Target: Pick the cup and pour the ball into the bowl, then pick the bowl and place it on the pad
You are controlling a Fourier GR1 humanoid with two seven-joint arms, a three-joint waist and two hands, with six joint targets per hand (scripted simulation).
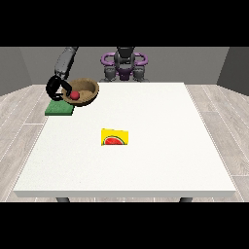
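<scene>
**Bowl held tilted beside the pad, ball inside**

Front view. My hand at the view's left (pixel 57 88) has its dark fingers curled round the near-left rim of the bowl (pixel 86 92), pinching that rim. The bowl is brown and wood-coloured, round, with a darker hollow inside. It is tilted, so that its mouth faces toward the camera and slightly to the view's left; being round, it has no clear long axis. The red ball (pixel 75 95) lies in the hollow, low on the side nearest my fingers. The bowl sits at the far-left corner of the white counter (pixel 146 160), at most its edge over the green pad (pixel 59 109), which lies flat at the counter's left edge. Whether the bowl's underside touches the pad I cannot tell. The cup lies on its side near the counter's middle, well apart from the bowl: the yellow cup (pixel 115 137), bearing a red watermelon picture, has its long axis running left to right. Its mouth is hard to make out. My other hand shows nowhere in this view.
</scene>
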